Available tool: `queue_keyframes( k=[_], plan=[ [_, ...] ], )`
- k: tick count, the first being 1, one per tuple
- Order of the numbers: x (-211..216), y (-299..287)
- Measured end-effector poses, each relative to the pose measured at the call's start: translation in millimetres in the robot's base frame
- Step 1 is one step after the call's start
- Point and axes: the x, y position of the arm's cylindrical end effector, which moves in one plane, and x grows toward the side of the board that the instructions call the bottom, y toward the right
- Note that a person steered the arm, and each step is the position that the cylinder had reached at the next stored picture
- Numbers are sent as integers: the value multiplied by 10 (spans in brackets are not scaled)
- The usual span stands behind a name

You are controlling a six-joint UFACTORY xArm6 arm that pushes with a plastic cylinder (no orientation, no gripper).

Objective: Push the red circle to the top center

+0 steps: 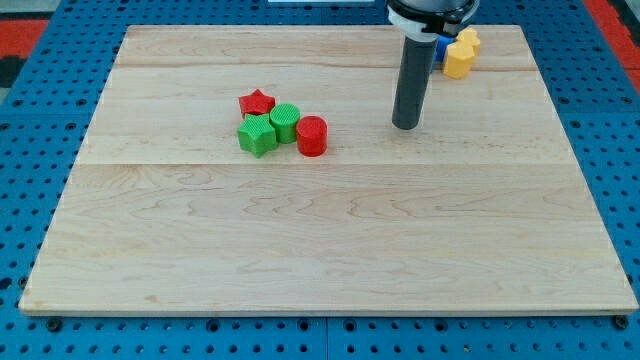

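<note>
The red circle [312,136] sits left of the board's middle, at the right end of a tight cluster. Touching it on the left is a green circle [284,122], with a green star [257,134] and a red star [257,102] further left. My tip [405,125] rests on the board to the right of the red circle, about a hand's width away and slightly higher in the view. It touches no block.
Two yellow blocks [459,55] and a partly hidden blue block [440,47] lie near the top right, behind the rod. The wooden board [330,240] sits on a blue pegboard surface.
</note>
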Motion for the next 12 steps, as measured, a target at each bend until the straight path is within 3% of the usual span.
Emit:
queue_keyframes(
  k=[3,4,5,8,9,10,12],
  plan=[
    [20,-650],
    [456,-708],
    [630,-1040],
    [-325,-1161],
    [-593,-1161],
    [-603,-977],
    [-1259,-1124]
  ],
)
